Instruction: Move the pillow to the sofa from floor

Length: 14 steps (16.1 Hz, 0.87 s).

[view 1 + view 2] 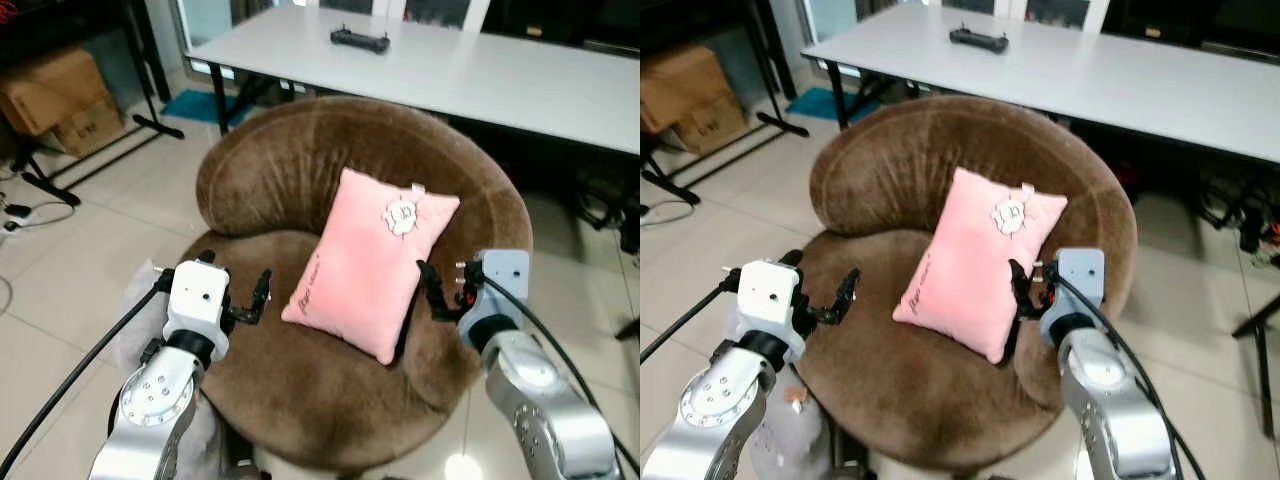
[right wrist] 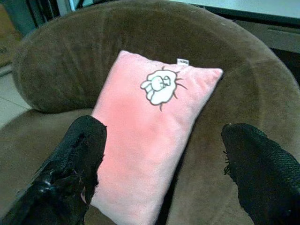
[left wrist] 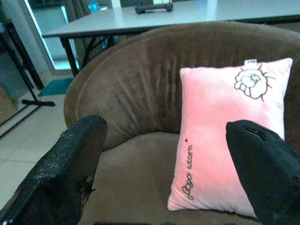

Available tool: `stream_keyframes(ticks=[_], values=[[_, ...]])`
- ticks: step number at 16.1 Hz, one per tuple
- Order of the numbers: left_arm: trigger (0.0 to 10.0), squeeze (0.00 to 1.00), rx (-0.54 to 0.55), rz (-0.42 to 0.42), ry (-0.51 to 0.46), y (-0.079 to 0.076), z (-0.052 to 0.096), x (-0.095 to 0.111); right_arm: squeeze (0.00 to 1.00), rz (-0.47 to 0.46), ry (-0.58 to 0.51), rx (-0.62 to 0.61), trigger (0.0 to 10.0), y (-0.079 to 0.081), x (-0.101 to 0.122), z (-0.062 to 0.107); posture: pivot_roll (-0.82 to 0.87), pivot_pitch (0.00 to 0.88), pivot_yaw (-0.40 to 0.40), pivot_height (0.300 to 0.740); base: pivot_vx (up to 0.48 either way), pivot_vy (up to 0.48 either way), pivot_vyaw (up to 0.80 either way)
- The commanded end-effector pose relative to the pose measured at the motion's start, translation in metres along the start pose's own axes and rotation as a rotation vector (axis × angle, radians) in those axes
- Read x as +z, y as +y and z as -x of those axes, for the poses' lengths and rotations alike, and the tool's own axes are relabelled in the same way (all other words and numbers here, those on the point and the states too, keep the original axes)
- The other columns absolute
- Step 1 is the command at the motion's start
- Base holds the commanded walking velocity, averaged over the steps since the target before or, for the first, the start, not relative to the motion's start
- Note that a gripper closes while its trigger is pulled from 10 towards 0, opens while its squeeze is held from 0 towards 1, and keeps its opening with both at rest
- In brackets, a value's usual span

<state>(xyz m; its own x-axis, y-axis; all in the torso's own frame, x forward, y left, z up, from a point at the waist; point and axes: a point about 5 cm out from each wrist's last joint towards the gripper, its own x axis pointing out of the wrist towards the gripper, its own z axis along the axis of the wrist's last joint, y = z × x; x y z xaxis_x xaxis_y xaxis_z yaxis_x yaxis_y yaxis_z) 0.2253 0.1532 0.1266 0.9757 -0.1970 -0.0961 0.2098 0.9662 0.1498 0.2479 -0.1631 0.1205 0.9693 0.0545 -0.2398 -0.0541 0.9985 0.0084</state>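
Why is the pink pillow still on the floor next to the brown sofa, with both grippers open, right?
Not quite. The pillow is not on the floor; it leans against the sofa's backrest, on the seat, as the left eye view shows. The left gripper and right gripper are open.

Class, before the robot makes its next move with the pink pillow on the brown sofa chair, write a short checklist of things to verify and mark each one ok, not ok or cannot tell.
1. Pink square plush pillow is off the floor, on the round brown velvet sofa chair: ok.
2. Pillow leans against the chair's backrest, tilted: ok.
3. Left gripper is open and apart from the pillow: ok.
4. Right gripper is open, holding nothing, close beside the pillow's edge: ok.
5. Whether the right gripper touches the pillow's edge: cannot tell.
6. White table stands behind the chair, out of the arms' way: ok.
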Motion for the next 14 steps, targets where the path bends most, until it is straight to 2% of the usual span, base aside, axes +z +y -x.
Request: stream_keyframes(ticks=[1, 4, 7, 14], values=[[10.0, 0.0, 0.022, -0.001, 0.008, 0.0032, 0.0001, -0.0018, 0.0, 0.02, 0.008, 0.002, 10.0, -0.0005, 0.002, -0.0016, 0.03, 0.0, -0.014, 0.74, -0.3, 0.0, 0.0], [10.0, 0.0, 0.02, -0.008, 0.011, 0.0046, 0.0005, -0.0022, 0.0, 0.018, 0.029, -0.019, 10.0, 0.0003, -0.0008, -0.0018, 0.03, 0.0, -0.013, 0.74, -0.286, 0.0, 0.0], [10.0, 0.0, 0.024, -0.014, 0.009, 0.0045, 0.0008, -0.0029, 0.0, 0.05, 0.036, -0.016, 10.0, -0.0005, -0.0005, -0.0038, 0.04, 0.0, -0.02, 0.74, 0.0, 0.0, 0.0], [10.0, 0.0, 0.046, 0.012, 0.011, 0.0063, 0.004, -0.0035, 0.0, 0.058, 0.04, 0.016, 10.0, 0.0008, 0.0025, -0.0067, 0.04, 0.0, -0.034, 0.74, 0.0, 0.036, 0.0]])
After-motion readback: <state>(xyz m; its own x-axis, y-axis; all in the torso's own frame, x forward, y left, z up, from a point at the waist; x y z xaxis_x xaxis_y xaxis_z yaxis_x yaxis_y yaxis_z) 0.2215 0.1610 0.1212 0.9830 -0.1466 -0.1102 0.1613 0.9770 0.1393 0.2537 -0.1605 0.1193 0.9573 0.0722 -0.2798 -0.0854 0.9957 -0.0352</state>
